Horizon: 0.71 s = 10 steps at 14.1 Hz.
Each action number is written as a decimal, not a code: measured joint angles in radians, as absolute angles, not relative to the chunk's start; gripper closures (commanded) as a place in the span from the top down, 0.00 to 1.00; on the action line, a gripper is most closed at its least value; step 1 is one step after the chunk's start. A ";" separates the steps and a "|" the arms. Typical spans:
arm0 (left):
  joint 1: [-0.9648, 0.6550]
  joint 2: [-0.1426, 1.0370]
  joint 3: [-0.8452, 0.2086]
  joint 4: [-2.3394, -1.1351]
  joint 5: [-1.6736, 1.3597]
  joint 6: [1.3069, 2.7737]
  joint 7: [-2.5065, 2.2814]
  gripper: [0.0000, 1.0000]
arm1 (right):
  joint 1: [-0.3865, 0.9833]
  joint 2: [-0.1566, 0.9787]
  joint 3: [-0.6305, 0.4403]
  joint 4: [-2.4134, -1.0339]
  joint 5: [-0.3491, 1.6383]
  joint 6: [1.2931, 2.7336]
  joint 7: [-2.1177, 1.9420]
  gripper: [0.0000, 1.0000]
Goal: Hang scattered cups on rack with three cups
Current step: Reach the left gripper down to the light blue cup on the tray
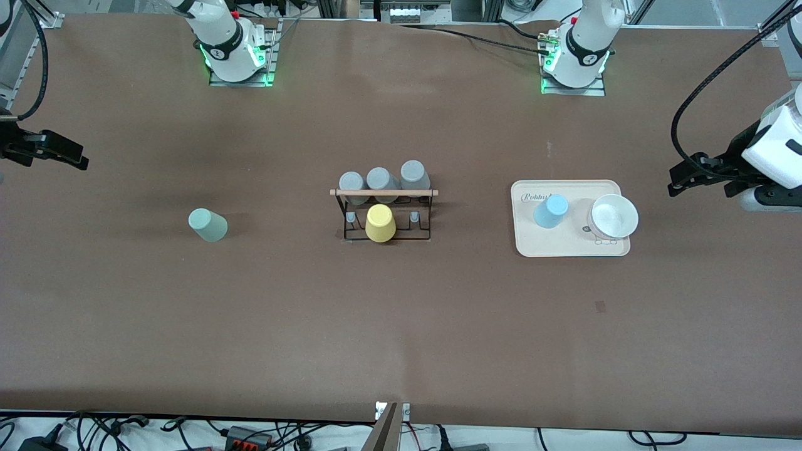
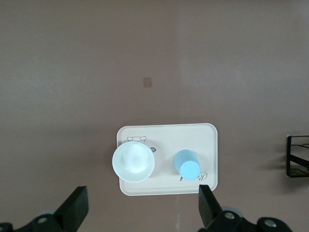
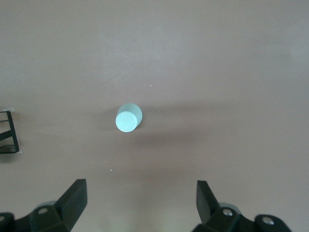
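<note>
The black wire rack (image 1: pixel 386 213) with a wooden rod stands mid-table; its edge shows in the left wrist view (image 2: pixel 297 157) and the right wrist view (image 3: pixel 7 133). The mint-green cup (image 1: pixel 208 225) (image 3: pixel 128 118) stands upside down on the table toward the right arm's end. The light blue cup (image 1: pixel 551 210) (image 2: pixel 187 165) stands upside down on the beige tray (image 1: pixel 564 247) (image 2: pixel 164 186). My right gripper (image 1: pixel 78 158) (image 3: pixel 140 203) is open and empty, up in the air past the mint cup at the table's end. My left gripper (image 1: pixel 675 180) (image 2: pixel 142 208) is open and empty, in the air beside the tray.
Three grey cups (image 1: pixel 381 180) hang upside down on the rack's row farther from the front camera. A yellow cup (image 1: pixel 380 223) sits on the nearer row's middle peg, with a bare peg on each side. A white bowl (image 1: pixel 613 217) (image 2: pixel 133 161) sits on the tray beside the blue cup.
</note>
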<state>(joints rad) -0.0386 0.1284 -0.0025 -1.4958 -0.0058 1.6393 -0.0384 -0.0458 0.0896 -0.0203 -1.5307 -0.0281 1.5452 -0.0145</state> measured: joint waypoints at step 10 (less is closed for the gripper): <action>-0.087 0.320 -0.009 -1.515 -0.006 1.641 -0.031 1.00 | 0.034 0.104 -0.010 -1.843 -0.021 1.753 -0.013 1.00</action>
<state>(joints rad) -0.0870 0.3202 -0.0094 -1.5146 -0.0059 1.6415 -0.0306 0.0336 0.1041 -0.0095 -1.8434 -0.0211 1.7529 -0.0132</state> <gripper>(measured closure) 0.000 0.000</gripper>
